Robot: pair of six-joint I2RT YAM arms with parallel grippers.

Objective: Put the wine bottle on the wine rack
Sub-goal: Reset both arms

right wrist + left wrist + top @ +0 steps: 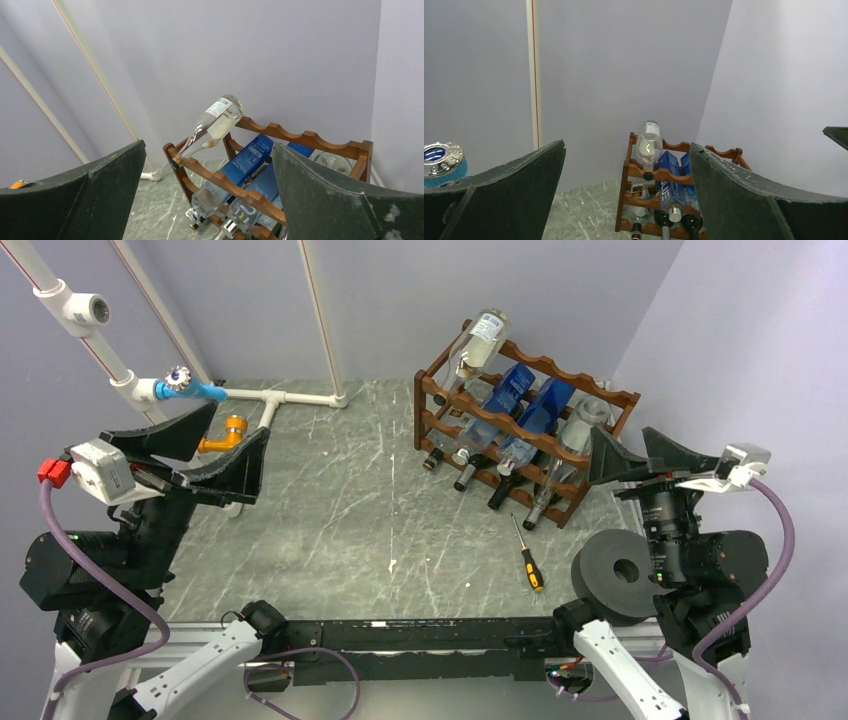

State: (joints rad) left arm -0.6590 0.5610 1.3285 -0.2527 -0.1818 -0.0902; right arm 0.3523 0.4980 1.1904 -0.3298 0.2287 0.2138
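Top view, clock positions taken on the table [350, 500].

- Wine rack [520, 427]: stands at 1–2 o'clock, near the back corner, set at an angle. Lower tiers carry several bottles, two blue-labelled bottles [512, 390] among them.
- My left pincer [240, 420]: at 9 o'clock, raised off the table, fingers spread wide, nothing between them. Its camera looks across at the rack.
- My right pincer [620, 432]: at 3 o'clock, just beside the rack's right end, also released and holding nothing.
- White pipework [285, 397]: at 11 o'clock, with blue and orange fittings.
- Grey foam ring [600, 585]: at 4–5 o'clock, by my right arm's base.
- Wine bottle [478, 345]: clear glass, white label. Lies on the rack's top tier at its left end, tilted, neck down over the front rail, base up past the rear rail. Neither pincer touches it.
- Screwdriver [527, 558]: black and yellow handle, flat on the table at 5 o'clock, in front of the rack.
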